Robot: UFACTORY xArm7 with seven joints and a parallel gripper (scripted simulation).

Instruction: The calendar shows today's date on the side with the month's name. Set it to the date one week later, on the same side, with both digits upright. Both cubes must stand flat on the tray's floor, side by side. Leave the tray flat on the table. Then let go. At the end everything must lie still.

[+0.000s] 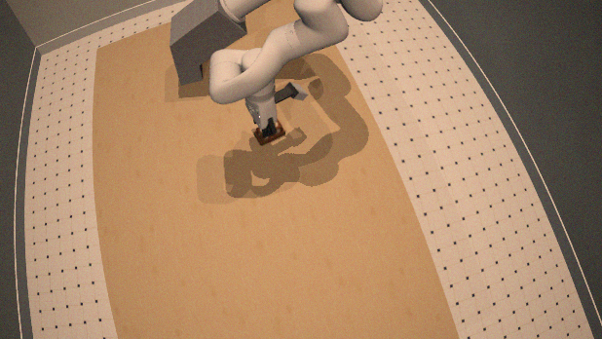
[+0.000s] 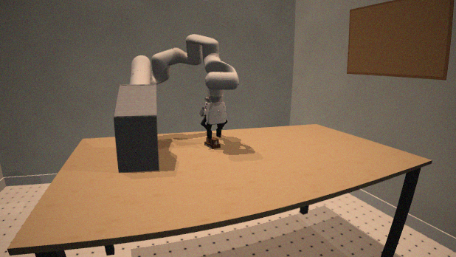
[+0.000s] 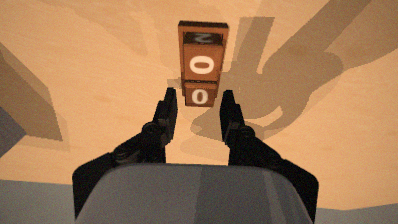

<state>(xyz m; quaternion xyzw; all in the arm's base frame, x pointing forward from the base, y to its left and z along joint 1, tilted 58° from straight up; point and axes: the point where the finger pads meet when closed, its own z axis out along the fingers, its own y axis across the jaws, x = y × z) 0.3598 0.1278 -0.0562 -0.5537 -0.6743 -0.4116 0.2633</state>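
Observation:
The calendar is a small brown tray holding two brown cubes in a row. In the wrist view the far cube and the near cube each show a white 0 on top. A dim glyph on the tray's far end is a 2 turned on its side. My gripper is open about halfway, pointing straight down, with one finger on each side of the near cube and a gap on both sides. In the top and exterior views the gripper hangs just over the calendar and hides most of it in the overhead view.
The arm's grey base box stands on the table to the left of the calendar, also seen in the overhead view. The wooden table stretches wide in front and to the right.

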